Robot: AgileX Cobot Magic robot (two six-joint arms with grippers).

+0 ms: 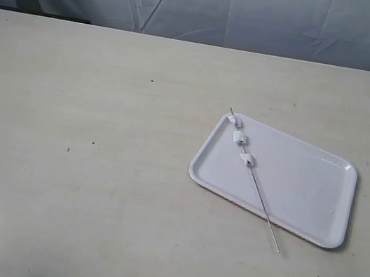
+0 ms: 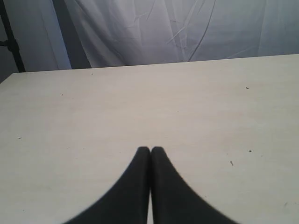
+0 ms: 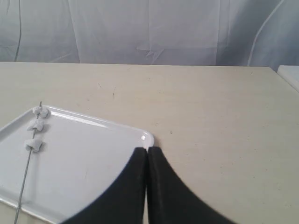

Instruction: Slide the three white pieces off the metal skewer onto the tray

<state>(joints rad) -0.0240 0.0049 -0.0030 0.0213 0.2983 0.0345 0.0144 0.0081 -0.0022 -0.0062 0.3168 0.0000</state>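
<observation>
One white rectangular tray [image 1: 303, 194] lies on the right half of the pale table [image 1: 83, 150], turned at a slight angle to the table's edges. One metal skewer [image 1: 259, 190] crosses it on a diagonal. The skewer's far tip pokes just past the tray's far-left corner, and its near end overhangs the near rim and reaches out over the tabletop.

Three white pieces are threaded on the skewer, all bunched on its far part. The first [image 1: 234, 121] is just beside the far-left corner, the second [image 1: 240, 138] is close behind it, and the third [image 1: 247, 160] sits a little apart, nearer the tray's middle. The near length of the rod is bare.

To the right of the skewer the tray floor is open up to its low rim. To the left of the tray a wide stretch of bare table runs out, with more table on the far side before the creased grey backdrop [image 1: 207, 7].

There are two grippers, one in each wrist view. The left gripper [image 2: 150, 150] is clenched, with its black fingers pressed together on nothing, and only tabletop beyond it. The right gripper [image 3: 147, 150] is likewise clenched and holds nothing. Its tips line up with a rounded corner of the tray [image 3: 84, 158], well apart from the skewer [image 3: 23, 182] and its three pieces [image 3: 36, 124]. Its height above the tray cannot be told.
</observation>
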